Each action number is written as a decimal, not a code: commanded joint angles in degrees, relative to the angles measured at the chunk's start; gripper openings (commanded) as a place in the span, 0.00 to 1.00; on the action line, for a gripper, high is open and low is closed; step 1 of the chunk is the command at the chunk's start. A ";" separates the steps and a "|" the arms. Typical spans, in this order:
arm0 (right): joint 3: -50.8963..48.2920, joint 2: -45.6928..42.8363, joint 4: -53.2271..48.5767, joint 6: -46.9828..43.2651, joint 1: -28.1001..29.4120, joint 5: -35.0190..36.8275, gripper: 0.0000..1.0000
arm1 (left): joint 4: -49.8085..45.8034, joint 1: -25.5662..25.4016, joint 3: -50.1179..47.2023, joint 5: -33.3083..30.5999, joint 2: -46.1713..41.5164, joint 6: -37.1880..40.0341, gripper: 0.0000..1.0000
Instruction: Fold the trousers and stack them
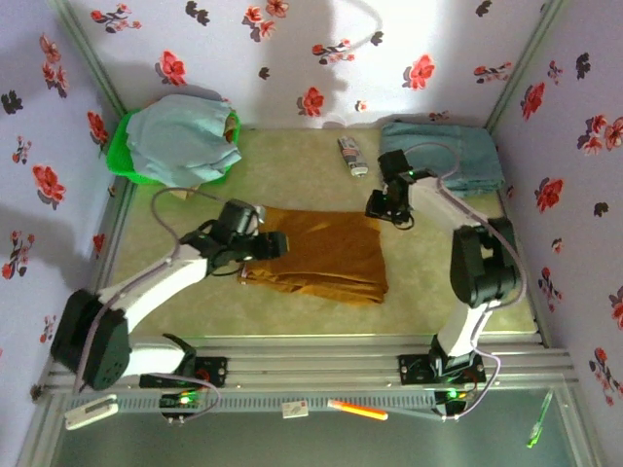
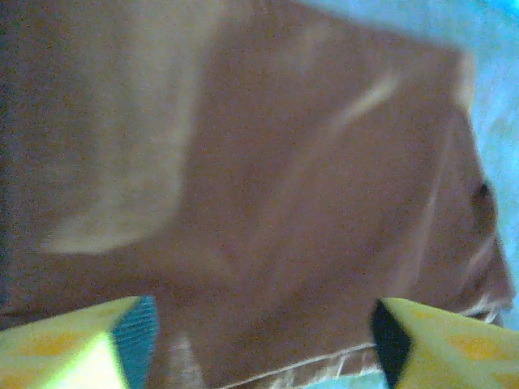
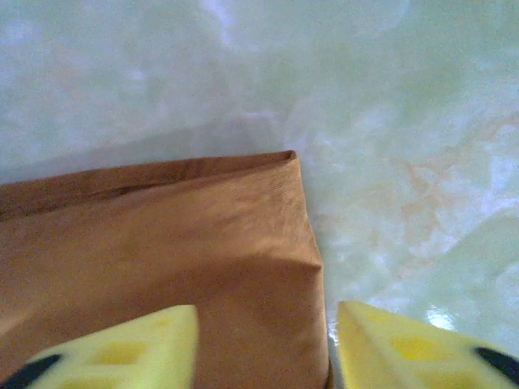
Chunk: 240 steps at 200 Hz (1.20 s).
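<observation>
the trousers (image 1: 321, 255) lie folded into a flat block at the middle of the table (image 1: 292, 165), long side running left to right. the left gripper (image 1: 275, 245) is at their left edge, touching or above the cloth; i cannot tell which. in the left wrist view its fingers (image 2: 73, 340) stand wide apart, with brown cloth spread below and between them and nothing pinched. the right gripper (image 1: 378, 206) is at the far right corner of the trousers. in the right wrist view its fingers (image 3: 130, 344) are parted, and that corner lies flat on the table between them, not gripped. a folded blue cloth (image 1: 448, 156) lies far right, well apart from the trousers, and a green basket (image 1: 119, 161) stands far left.
</observation>
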 commanded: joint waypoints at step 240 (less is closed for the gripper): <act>31.63 31.74 -4.96 9.29 -14.28 7.41 0.59 | 11.96 11.22 -18.48 12.33 3.14 -2.10 0.50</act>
